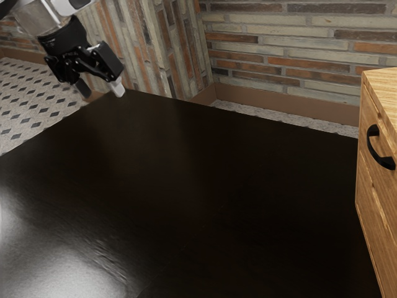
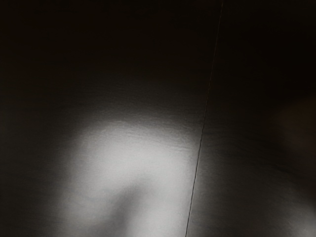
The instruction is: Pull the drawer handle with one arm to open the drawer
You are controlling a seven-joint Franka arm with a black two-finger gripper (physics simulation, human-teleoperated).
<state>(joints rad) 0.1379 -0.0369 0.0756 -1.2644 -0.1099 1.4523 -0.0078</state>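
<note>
While the claw (image 1: 100, 90) hangs above the dark table (image 1: 186, 198) in the exterior view, fingers spread and holding nothing, the black drawer handle (image 1: 379, 149) sits well apart from it and lower, on the wooden cabinet (image 1: 375, 211). This looks like the approach step, calling for a long reach to that handle. Beneath the claw, the wrist view gives bare tabletop crossed by a thin seam (image 2: 200, 148).

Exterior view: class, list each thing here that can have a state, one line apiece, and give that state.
gripper: open, holding nothing, raised over the table.
drawer: shut, front flush with the cabinet.
drawer handle: untouched, far from the gripper.
</note>
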